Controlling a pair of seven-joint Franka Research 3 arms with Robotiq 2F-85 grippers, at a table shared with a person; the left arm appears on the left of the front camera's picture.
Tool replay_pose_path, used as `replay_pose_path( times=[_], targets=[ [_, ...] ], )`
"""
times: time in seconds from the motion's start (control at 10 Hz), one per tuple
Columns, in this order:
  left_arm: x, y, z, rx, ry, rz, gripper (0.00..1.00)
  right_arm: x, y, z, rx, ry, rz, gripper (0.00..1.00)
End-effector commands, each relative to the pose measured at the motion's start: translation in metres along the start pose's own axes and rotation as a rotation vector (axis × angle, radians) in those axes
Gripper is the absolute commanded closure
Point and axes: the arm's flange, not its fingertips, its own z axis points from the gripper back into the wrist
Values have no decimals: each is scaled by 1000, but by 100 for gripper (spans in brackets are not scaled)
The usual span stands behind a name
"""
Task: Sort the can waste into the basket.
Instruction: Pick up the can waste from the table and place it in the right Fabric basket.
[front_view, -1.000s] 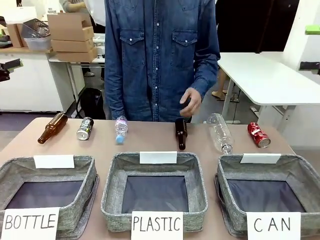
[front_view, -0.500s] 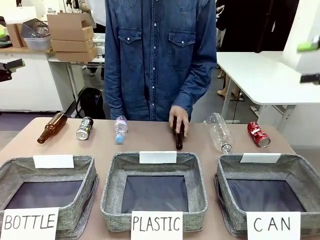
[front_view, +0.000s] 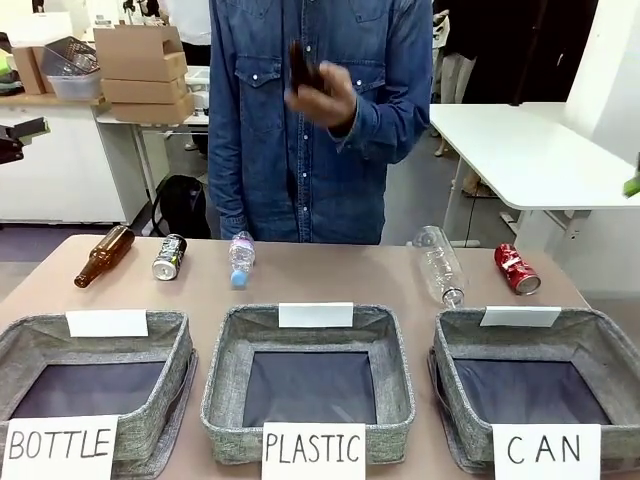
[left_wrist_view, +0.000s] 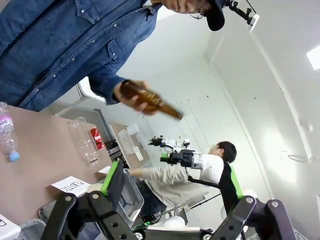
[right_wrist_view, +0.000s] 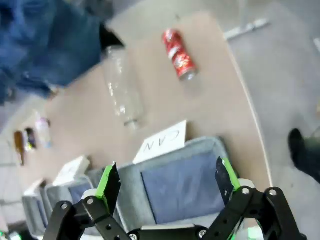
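1. Cans are both on the table (front_view: 320, 285), lying on their sides in the far row behind the baskets. The red can (front_view: 517, 269) lies at the right end and the black can (front_view: 170, 256) lies near the left end.
2. The CAN basket (front_view: 596, 330) stands at the right with nothing inside. The red can is just behind it, so I judge this can is the easier one to begin with. The black can is well apart from it, behind the basket marked BOTTLE.
3. The right gripper (right_wrist_view: 167, 182) hangs high above the CAN basket (right_wrist_view: 205, 143) and looks down on it. Its jaws are wide apart and nothing is between them. The red can (right_wrist_view: 178, 54) lies beyond the basket, beside a clear plastic bottle (right_wrist_view: 121, 92), so a careful reach is needed to avoid pushing the bottle.
4. The left gripper (left_wrist_view: 172, 187) is turned upward toward the person, with its jaws also apart and empty, probably waiting.
5. The person's hand (front_view: 322, 100) holds a brown bottle (front_view: 298, 62) at chest height, off the table. It is not can waste.
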Motion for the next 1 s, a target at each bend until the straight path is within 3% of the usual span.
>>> replay_pose_path(
  times=[0.0, 0.1, 0.2, 0.3, 0.4, 0.6, 0.7, 0.8, 0.9],
  targets=[
    [1, -3, -2, -19, -12, 10, 0, -4, 6, -14, 19, 60, 50, 0],
    [1, -3, -2, -19, -12, 10, 0, -4, 6, -14, 19, 60, 50, 0],
    [1, -3, -2, -19, -12, 10, 0, -1, -2, 5, 5, -6, 6, 0],
    [1, -3, -2, -19, -12, 10, 0, 10, 7, -14, -123, -75, -43, 0],
    [1, -3, -2, -19, -12, 10, 0, 27, 8, -37, -149, -69, -48, 0],
    [1, -3, -2, -19, -12, 10, 0, 62, 7, -90, -125, 0, -27, 0],
    [1, -3, -2, -19, -12, 10, 0, 78, 7, -129, -179, 29, -49, 0],
    [1, -3, -2, -19, -12, 10, 0, 89, 9, -167, -149, 100, -31, 0],
    [0, 0, 0, 0, -1, 1, 0, 101, 9, -208, -194, 159, -39, 0]
  ],
)
